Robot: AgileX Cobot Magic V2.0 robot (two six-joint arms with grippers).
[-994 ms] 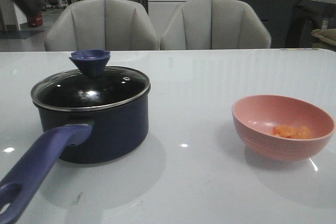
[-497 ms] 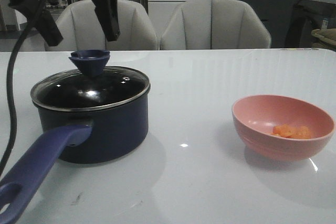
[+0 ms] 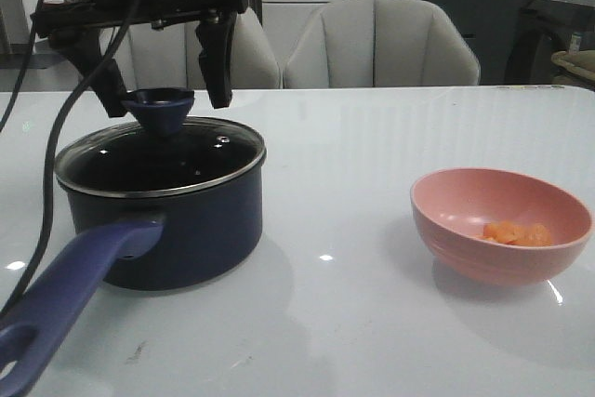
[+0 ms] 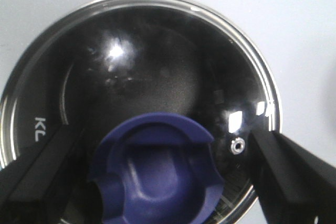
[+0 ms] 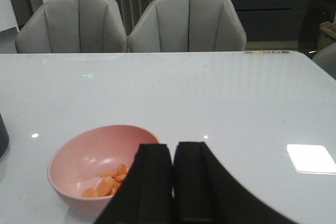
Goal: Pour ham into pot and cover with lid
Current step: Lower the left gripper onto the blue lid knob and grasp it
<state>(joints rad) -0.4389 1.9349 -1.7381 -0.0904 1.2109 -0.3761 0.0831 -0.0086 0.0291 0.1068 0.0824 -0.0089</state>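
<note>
Right now your left gripper point(image 3: 160, 90) hangs directly over the lid point(image 3: 160, 157), its fingers point(image 3: 219, 62) spread wide and standing one on each side of the blue knob point(image 3: 159, 109), not touching it as far as you can see. In the left wrist view the knob point(image 4: 157, 174) lies between the two dark fingers point(image 4: 286, 174), a little off centre toward one of them, so the relation that matters is plain: the knob is below and between the jaws, and a straight drop then a squeeze should catch it. The lid sits flat on the pot point(image 3: 181, 230), which stands on the left part of the table point(image 3: 372, 323), its long handle point(image 3: 70, 299) running toward you and slightly leftward; that is the pot's long axis. The ham point(image 3: 516, 232) lies in the pink bowl point(image 3: 500, 223) on the right, well apart from the pot. Your right gripper point(image 5: 172, 182) is nearer that bowl point(image 5: 102, 166), just in front of it in its own view, with its fingers pressed together and nothing between them. You would judge the lid must come off first.
</note>
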